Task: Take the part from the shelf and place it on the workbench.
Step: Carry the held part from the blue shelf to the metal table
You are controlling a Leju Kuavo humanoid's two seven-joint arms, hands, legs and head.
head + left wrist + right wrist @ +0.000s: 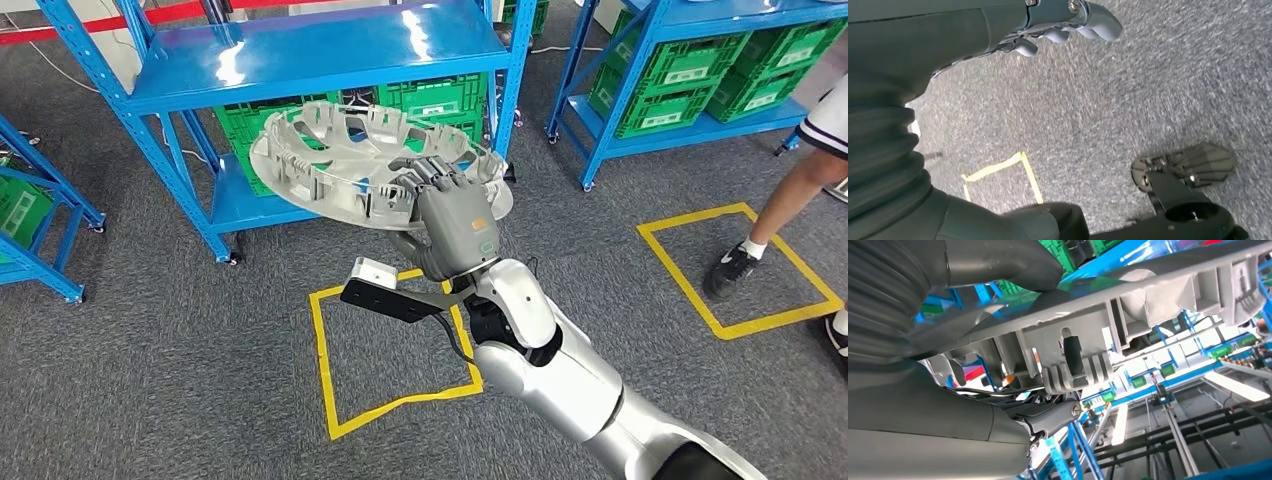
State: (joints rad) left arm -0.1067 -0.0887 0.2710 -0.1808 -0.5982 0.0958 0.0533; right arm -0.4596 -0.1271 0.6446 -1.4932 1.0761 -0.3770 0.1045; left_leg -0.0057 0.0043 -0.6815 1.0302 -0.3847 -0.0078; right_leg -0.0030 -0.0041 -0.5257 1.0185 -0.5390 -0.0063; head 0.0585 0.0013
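— Where's the wheel cover (375, 160)?
— Off the shelf (300, 60), tilted in the air, its rim gripped by the right hand (452, 215).
— How will it handle?
— Probably light, stiff plastic, wide, prone to swing. The left hand (1068, 22) hangs empty, fingers apart.

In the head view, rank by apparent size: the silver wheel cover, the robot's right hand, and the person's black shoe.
1. Wheel cover, clearly largest.
2. Right hand, gripping its rim.
3. Black shoe, smallest, though it sits farther from the camera, so its true size is unsure.

Person (800, 190) cut off at the head view's right edge, well away from the right hand.
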